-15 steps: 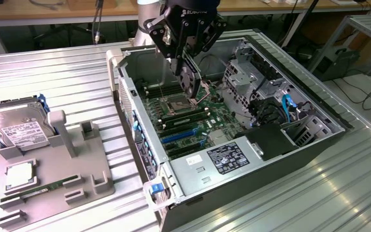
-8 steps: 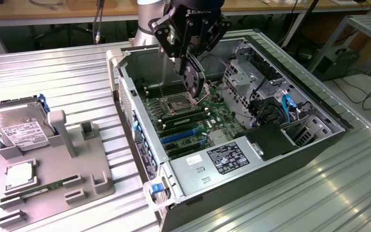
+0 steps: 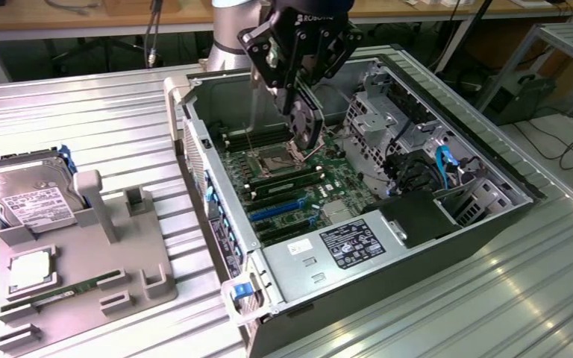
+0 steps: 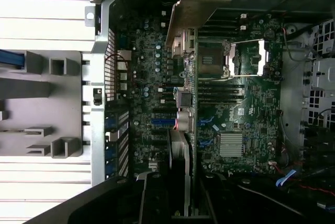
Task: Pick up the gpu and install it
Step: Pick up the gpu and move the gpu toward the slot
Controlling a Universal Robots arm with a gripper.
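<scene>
Clamping the gpu (image 3: 309,128) between its fingers, the gripper (image 3: 301,93) hangs over the open computer case (image 3: 386,298). The card is on edge, round fan face towards the exterior camera, above the motherboard (image 3: 297,186) and not touching it.

In the wrist view the card (image 4: 180,150) is edge-on, with its pale bracket (image 4: 194,9) sticking out ahead, over the board near the CPU socket (image 4: 243,59).

The blue expansion slots (image 3: 271,211) sit nearer the power supply (image 3: 346,246), apart from where the card hangs now.

Risks, judged from this pose:
- The grip is high on a thin card, so any push on the bottom edge could swing or slip it in the fingers.
- The card is not lined up with a slot. Coming down here, it would hit the socket or the seated memory sticks (image 3: 286,175) and could bend pins.
- The bracket has to clear the case rear wall (image 3: 199,142). If it catches there, the card would tilt and the edge connector would jam half-seated.
- A slight skew to the slot would also cause binding.

Loose blue cables (image 3: 444,160) are well apart, so they pose low risk.
</scene>
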